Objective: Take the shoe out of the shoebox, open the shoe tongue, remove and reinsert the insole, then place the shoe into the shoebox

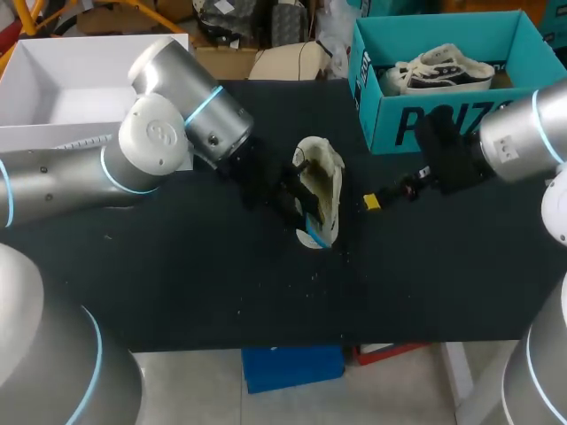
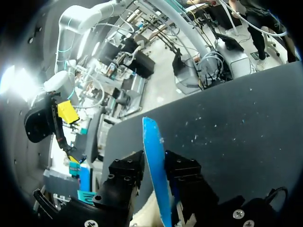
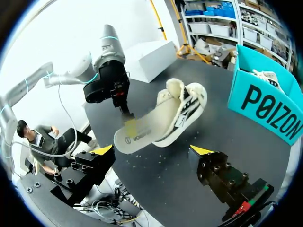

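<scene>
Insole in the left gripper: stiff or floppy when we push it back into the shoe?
Probably flexible: the insole is a thin sheet, seen edge-on in the left gripper. Likely light and semi-stiff: it sticks out of the shoe, pinched at one spot, and shows no obvious droop. It may still buckle if pushed from its free end.

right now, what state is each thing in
shoe: out of the shoebox, upright on the table
insole: part way out of the shoe, gripped
left end effector: shut on insole
right end effector: open, holding nothing, beside the shoe
shoebox: open, second shoe inside
white box: open
</scene>
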You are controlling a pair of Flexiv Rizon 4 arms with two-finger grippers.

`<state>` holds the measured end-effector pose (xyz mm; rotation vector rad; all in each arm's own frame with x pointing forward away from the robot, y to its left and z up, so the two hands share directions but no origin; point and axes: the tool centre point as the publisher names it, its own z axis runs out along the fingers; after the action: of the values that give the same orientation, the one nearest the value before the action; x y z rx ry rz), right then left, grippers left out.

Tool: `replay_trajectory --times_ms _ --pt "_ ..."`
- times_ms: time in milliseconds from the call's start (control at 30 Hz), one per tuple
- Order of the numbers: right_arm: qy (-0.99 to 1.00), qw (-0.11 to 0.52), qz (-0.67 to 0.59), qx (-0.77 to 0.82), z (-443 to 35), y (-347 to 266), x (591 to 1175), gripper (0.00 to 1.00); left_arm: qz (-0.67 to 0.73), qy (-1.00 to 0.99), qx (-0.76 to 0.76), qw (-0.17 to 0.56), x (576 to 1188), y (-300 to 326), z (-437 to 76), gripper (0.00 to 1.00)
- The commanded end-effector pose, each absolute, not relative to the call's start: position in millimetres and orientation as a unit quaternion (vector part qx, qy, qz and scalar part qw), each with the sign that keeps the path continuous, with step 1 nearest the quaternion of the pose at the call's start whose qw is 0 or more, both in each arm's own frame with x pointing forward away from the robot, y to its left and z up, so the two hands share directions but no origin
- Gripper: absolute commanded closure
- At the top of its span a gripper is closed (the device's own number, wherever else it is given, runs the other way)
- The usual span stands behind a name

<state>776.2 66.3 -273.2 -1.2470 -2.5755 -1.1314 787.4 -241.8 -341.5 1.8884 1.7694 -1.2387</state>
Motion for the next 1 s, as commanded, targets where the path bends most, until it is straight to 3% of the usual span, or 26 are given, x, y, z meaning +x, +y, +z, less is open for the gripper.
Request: replay_trajectory --times_ms 33,1000 --pt "-0.837 0.032 -0.366 -0.406 -273 67 777 0.00 -0.427 0.610 0.654 0.135 788 -241 -340 1.00" --pt "-0.837 0.032 -0.366 -0.406 -273 67 777 0.00 -0.463 0.595 0.633 0.177 832 -252 -356 1.00"
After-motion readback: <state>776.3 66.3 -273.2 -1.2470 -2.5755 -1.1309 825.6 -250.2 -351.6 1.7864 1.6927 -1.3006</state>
